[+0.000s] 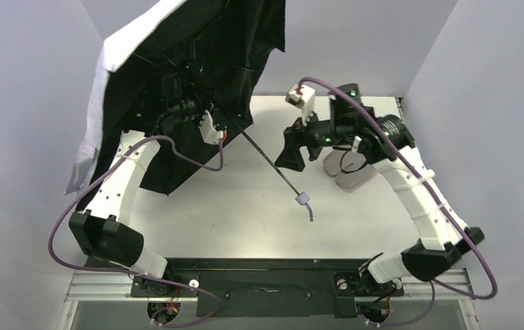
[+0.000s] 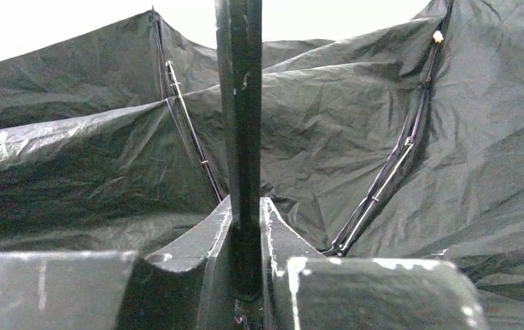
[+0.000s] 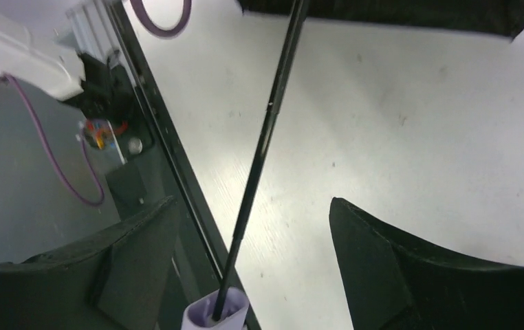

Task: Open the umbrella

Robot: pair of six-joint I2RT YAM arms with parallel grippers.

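The umbrella stands over the far left corner of the table, and its canopy reaches past the left edge. Its shaft slants from there toward the middle of the table, ending in the handle about midway between the left and right edges. The left pincer closes around the shaft just in front of the canopy. The right pincer hangs just right of the shaft, jaws apart and not touching it. A sleeve lies on the table to the right of the right pincer, toward the right edge.
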